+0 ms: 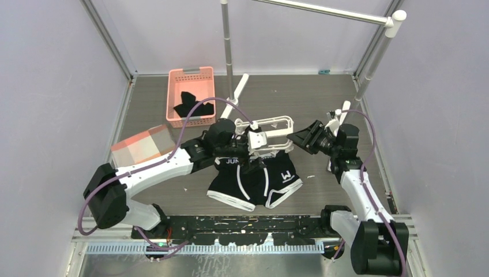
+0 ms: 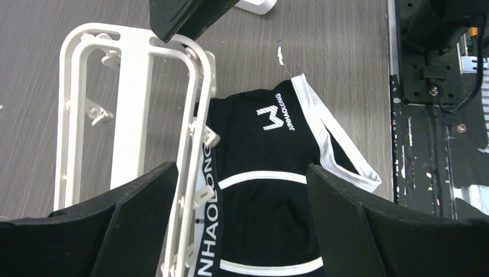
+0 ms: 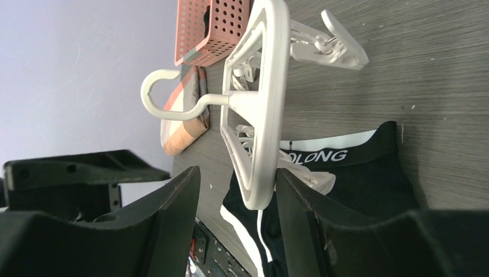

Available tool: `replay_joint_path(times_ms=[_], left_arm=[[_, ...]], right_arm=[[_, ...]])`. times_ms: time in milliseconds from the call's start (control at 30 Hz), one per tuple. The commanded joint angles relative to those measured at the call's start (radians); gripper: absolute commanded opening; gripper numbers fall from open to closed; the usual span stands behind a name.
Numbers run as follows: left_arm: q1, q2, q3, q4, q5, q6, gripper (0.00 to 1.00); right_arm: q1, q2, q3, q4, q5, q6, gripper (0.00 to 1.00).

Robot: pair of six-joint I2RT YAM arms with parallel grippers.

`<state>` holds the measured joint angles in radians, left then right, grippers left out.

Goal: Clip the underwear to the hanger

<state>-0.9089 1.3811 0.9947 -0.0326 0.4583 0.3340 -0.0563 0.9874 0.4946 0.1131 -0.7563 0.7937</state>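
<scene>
Wide-spread left gripper (image 2: 241, 173) hovers over briefs (image 1: 256, 182) near table (image 1: 323, 104) edge at 6 o'clock; right gripper (image 3: 237, 173) is part-open at hanger (image 2: 131, 115). Pink basket (image 1: 190, 73) at 11 o'clock holds black garment (image 1: 193, 107).

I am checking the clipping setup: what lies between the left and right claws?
The hanger lies between the left claw and the right claw, along the waistband of the underwear; the top view shows it.

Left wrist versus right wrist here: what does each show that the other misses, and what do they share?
Left wrist only: the W logo on the underwear. Right wrist only: the hook of the hanger and the pink basket. Both: the hanger's frame, its clips and the lettered waistband.
</scene>
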Motion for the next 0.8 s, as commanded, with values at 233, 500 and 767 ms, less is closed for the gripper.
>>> replay_joint_path(times_ms=[233,500,767], left_arm=[[-0.040,0.123,0.111,0.168,-0.013,0.003,0.76],[-0.040,0.132,0.112,0.154,-0.036,0.024,0.75],[-0.039,0.080,0.074,0.083,-0.045,0.081,0.77]], right_arm=[[0.004,-0.197,-0.009,-0.104,-0.010,0.020,0.56],[0.004,-0.178,0.063,-0.294,0.142,-0.152,0.58],[0.004,0.004,0.047,-0.342,0.408,-0.255,0.68]])
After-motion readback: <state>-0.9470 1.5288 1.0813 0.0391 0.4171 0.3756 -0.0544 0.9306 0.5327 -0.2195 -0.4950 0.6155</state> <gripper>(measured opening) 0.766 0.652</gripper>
